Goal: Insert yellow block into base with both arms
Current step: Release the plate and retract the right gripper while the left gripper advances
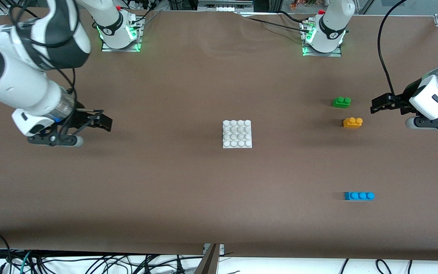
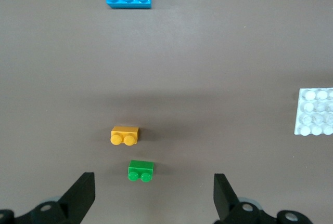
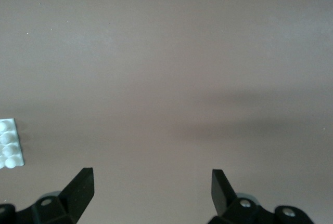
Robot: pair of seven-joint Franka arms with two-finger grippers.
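Note:
The yellow block (image 1: 352, 122) lies on the brown table toward the left arm's end; it also shows in the left wrist view (image 2: 125, 135). The white studded base (image 1: 237, 133) lies at the table's middle; its edge shows in the left wrist view (image 2: 316, 112) and in the right wrist view (image 3: 9, 143). My left gripper (image 1: 375, 105) is open and empty, above the table beside the yellow block toward the left arm's end. My right gripper (image 1: 105, 122) is open and empty over bare table toward the right arm's end.
A green two-stud brick (image 1: 341, 102) lies just farther from the front camera than the yellow block. A blue three-stud brick (image 1: 359, 196) lies nearer to the front camera. Cables hang off the table's front edge.

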